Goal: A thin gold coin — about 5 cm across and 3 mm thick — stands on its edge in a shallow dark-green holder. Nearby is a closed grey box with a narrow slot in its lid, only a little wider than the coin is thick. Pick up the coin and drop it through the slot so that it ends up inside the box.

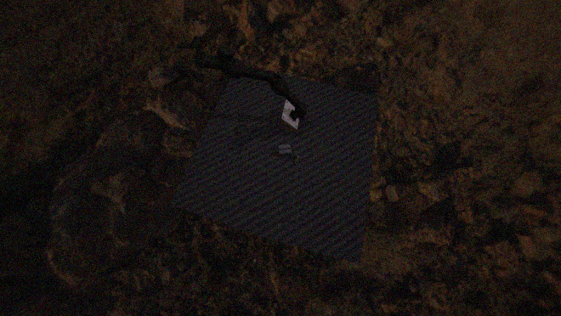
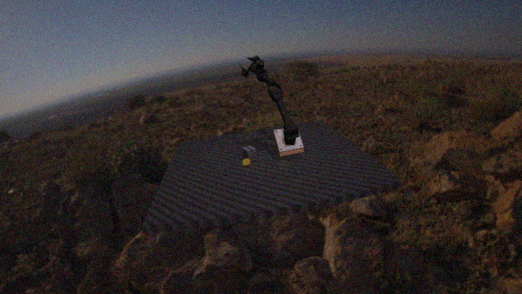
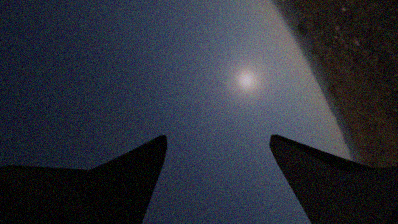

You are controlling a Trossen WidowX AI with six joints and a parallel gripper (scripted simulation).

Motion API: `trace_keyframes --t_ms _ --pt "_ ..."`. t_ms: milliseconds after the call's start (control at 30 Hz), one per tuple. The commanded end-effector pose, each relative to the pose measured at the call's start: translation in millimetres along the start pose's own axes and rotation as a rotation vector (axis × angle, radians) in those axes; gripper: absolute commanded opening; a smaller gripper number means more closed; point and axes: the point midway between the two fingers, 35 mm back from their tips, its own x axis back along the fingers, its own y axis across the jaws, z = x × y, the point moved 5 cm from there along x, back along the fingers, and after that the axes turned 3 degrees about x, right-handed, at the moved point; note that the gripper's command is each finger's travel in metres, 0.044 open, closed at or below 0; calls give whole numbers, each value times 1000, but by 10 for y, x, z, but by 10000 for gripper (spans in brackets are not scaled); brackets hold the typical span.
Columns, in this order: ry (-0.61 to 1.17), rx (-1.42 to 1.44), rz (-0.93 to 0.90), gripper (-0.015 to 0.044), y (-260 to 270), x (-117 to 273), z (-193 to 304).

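The light is sitting very low across all three views, and much detail is getting lost in grain and shadow. In the exterior view the arm (image 2: 277, 99) is rising from its pale base block (image 2: 288, 147) at the far part of the dark ribbed tabletop (image 2: 277, 186), and the pincer (image 2: 250, 66) is hanging high in the air against the dim hillside, well apart from everything on the tabletop. Its shape there is reading only as a black silhouette, too small to make out the fingers.

The wrist view is showing the two dark fingers standing wide apart, with only hazy sky and a pale glowing spot between them; the pincer is released and gripping nothing. Both fingers are being cut off by the lower edge of the frame.

The gold coin (image 2: 246, 161) is showing as a small yellow disc on the tabletop, in front of the base block and just beside the grey box (image 2: 249, 150), which lies on the side nearer the base. The green holder under the coin is too dark to pick out. From the top view the box (image 1: 285, 149) is appearing as a small pale patch with a dark line across it; the coin is too faint to find there. The arm is merging into the shadow above the base block (image 1: 291, 115).
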Motion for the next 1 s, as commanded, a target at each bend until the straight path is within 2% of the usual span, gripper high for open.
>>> trace_keyframes --t_ms 0,267,567,767,967 --pt "-2 8 7 374 -23 -6 16" --pt "-11 330 293 164 -913 -81 610" --pt "138 784 699 161 -2131 291 1394" --pt "327 1046 933 161 -2793 775 1836" --pt "593 1282 1145 161 -3348 1435 2227"
